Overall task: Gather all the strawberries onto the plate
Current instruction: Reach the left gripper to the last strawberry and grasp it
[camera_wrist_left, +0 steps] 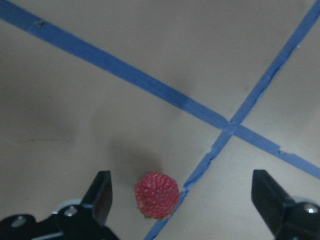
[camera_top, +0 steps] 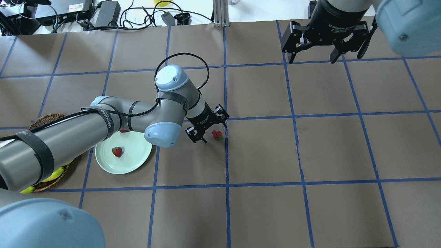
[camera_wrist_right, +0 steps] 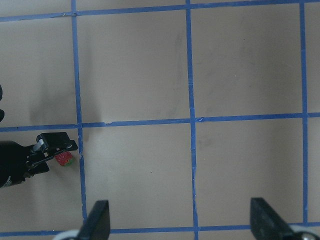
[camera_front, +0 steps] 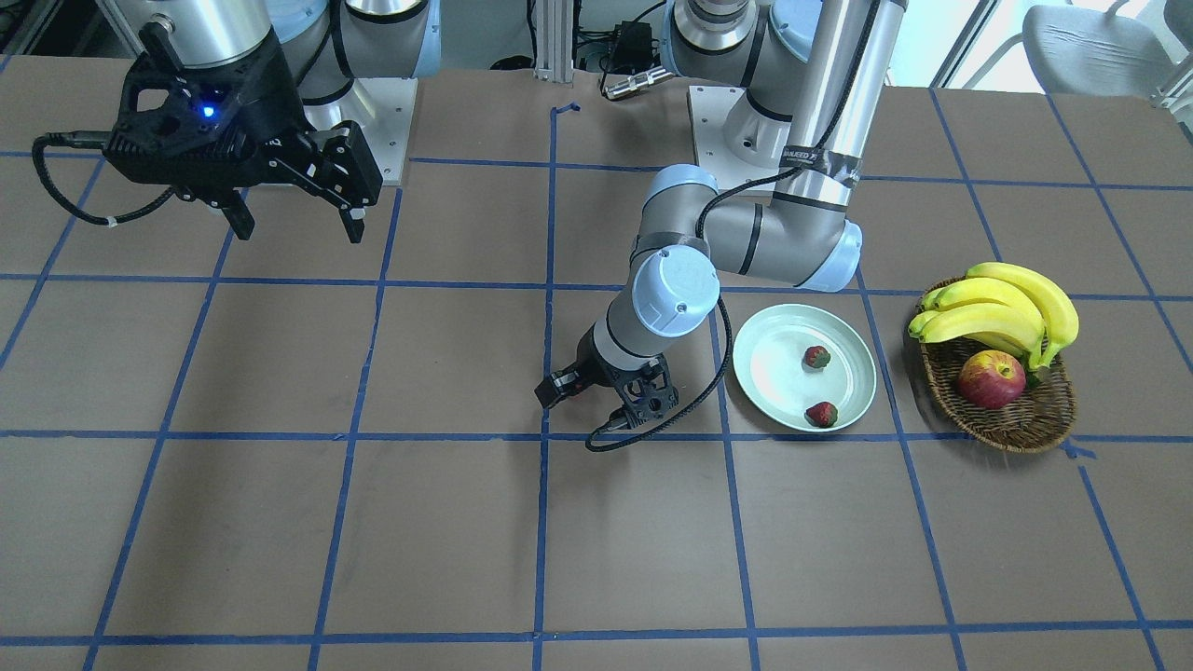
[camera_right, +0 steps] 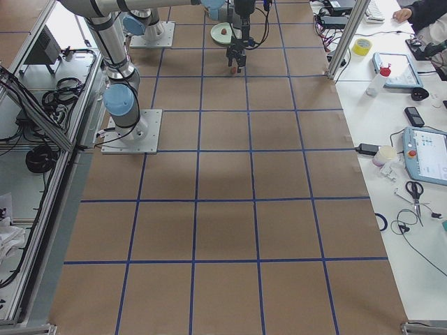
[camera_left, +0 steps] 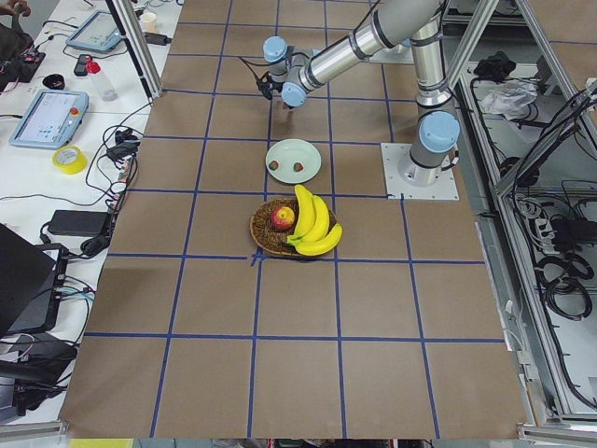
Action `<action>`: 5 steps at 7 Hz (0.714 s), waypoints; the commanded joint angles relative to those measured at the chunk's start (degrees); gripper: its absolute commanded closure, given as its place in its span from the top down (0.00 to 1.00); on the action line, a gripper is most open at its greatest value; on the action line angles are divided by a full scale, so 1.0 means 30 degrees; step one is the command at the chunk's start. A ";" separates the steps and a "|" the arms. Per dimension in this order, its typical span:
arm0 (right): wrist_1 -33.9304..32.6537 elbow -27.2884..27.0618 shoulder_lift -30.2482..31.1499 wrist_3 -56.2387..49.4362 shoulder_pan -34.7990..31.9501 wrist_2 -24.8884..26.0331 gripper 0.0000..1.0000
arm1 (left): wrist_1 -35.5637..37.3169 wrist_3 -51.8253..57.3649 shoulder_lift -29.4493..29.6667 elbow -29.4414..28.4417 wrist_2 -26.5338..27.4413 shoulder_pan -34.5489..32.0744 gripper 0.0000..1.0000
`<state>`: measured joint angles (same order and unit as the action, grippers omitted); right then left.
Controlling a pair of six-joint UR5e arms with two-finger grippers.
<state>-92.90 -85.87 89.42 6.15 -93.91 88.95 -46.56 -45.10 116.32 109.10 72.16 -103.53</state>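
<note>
Two red strawberries (camera_front: 817,356) (camera_front: 822,414) lie in the pale green plate (camera_front: 769,373). A third strawberry (camera_top: 217,134) rests on the brown table beside a blue tape crossing. My left gripper (camera_top: 215,133) is low over it and open. In the left wrist view the strawberry (camera_wrist_left: 157,195) sits between the two fingers, closer to the left finger (camera_wrist_left: 101,192), with neither touching it. The front view hides this berry behind the left wrist. My right gripper (camera_front: 298,224) hangs open and empty, high over the far side of the table.
An oval wicker basket (camera_front: 1016,424) with bananas (camera_front: 1007,308) and a red-yellow apple (camera_front: 991,379) stands just beyond the plate. Blue tape lines grid the brown tabletop. Cables and electronics (camera_top: 103,12) lie past the table's far edge.
</note>
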 commanded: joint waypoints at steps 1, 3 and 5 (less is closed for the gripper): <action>0.0000 0.0000 -0.0012 0.0000 -0.0015 -0.0001 1.00 | -0.0034 -0.0024 -0.0042 0.0051 -0.0350 -0.0089 0.35; 0.0000 0.0000 -0.0012 0.0000 -0.0015 -0.0030 1.00 | -0.0064 -0.0024 -0.0189 0.0022 -0.0470 -0.0265 0.00; 0.0000 0.0000 -0.0012 0.0000 0.0014 -0.0030 1.00 | -0.0152 0.0267 -0.0918 -0.0182 -0.0034 -0.0150 0.00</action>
<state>-92.91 -85.87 89.40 6.15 -93.91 88.86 -46.90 -44.86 114.79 108.99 71.12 -104.19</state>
